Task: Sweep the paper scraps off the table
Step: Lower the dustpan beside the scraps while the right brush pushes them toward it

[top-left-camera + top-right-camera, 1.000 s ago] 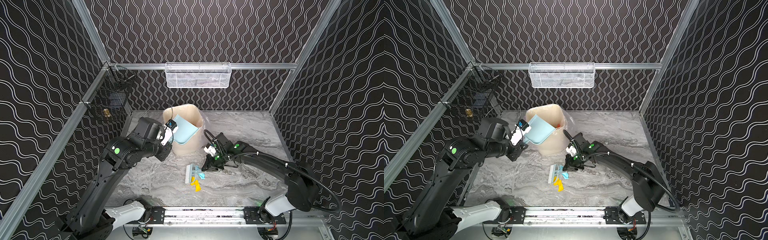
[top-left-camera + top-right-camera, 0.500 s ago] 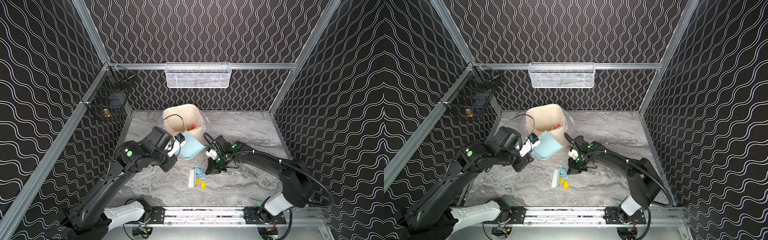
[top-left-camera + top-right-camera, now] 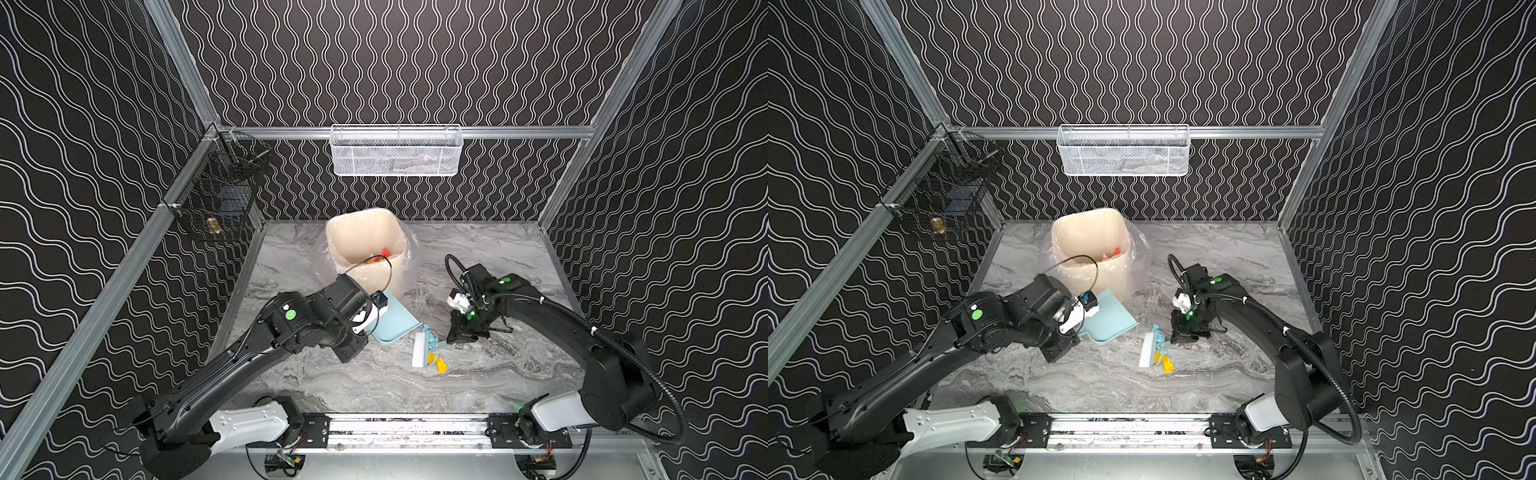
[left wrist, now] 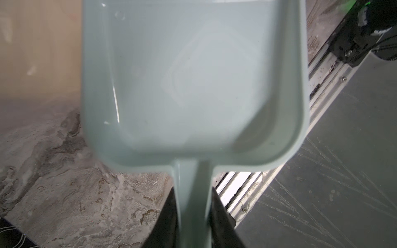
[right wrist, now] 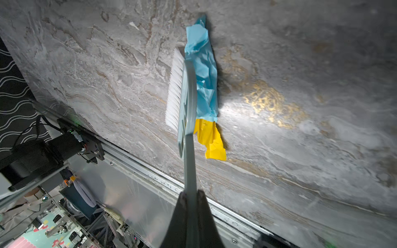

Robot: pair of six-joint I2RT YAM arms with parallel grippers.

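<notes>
Several blue and yellow paper scraps [image 5: 204,70] lie on the table [image 3: 498,257] against the brush [image 3: 422,349] pinched by the right gripper [image 5: 191,206], and the left gripper [image 4: 194,219], clamping the empty dustpan [image 3: 392,322], has swung it down from the bin [image 3: 361,232] for them.

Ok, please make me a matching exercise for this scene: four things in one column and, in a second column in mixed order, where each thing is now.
Things
1. dustpan
2. brush
3. yellow scrap
4. bin

Places
A. lying on the table, next to the brush
B. handle gripped by the right hand
C. standing upright, red scraps inside
D. handle gripped by the left hand, pan empty

Pairs: 1-D, 2-B, 3-A, 4-C
</notes>
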